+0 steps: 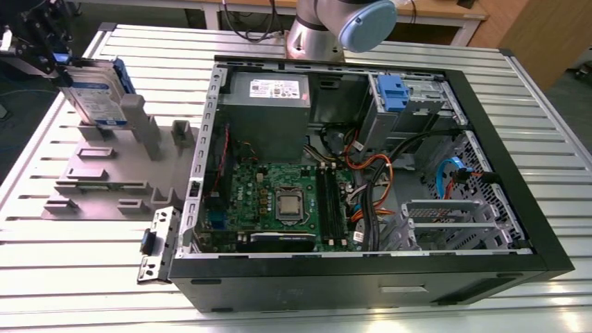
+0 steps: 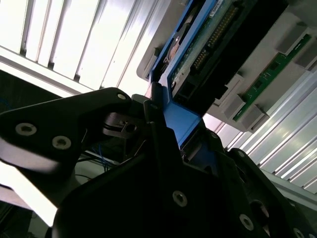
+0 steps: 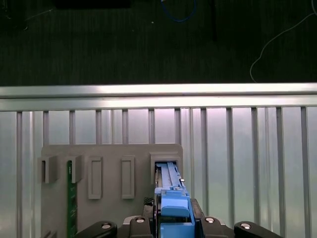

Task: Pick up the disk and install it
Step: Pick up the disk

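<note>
Exterior view, gripper [image 1: 57, 68] clamping disk [image 1: 93, 97], upright at edge of grey holder [image 1: 107, 177]

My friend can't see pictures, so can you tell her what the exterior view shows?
A black gripper grips the disk, which stands on edge at a grey holder on a slatted metal table. On the exterior view's right lies an open computer case, its circuit board showing.
</note>
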`<state>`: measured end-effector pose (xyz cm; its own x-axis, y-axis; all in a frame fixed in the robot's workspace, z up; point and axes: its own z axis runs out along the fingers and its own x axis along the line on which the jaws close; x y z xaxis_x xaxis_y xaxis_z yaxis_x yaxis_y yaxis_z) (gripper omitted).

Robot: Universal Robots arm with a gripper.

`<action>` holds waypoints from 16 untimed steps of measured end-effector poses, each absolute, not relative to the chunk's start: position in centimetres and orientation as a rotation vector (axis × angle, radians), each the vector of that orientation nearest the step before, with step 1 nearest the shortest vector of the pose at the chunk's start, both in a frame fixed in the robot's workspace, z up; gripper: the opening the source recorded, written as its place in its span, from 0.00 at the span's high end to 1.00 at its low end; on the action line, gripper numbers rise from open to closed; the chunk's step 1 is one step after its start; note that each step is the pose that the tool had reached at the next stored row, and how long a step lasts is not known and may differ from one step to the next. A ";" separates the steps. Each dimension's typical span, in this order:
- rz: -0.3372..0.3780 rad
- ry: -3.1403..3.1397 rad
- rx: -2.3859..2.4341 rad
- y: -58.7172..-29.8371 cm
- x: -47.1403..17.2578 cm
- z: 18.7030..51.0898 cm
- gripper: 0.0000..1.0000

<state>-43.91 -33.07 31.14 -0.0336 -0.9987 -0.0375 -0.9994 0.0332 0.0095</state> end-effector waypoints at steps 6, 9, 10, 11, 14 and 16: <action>0.051 2.243 -2.169 -33.1 -43.9 31.4 0.64; 0.051 2.243 -2.170 -33.1 -43.9 31.4 0.64; 0.051 2.243 -2.170 -33.1 -43.9 31.4 0.64; 0.050 2.244 -2.170 -33.1 -43.9 31.6 0.64; 0.049 2.245 -2.171 -33.1 -43.9 31.6 0.64; 0.049 2.245 -2.171 -33.1 -43.9 31.6 0.64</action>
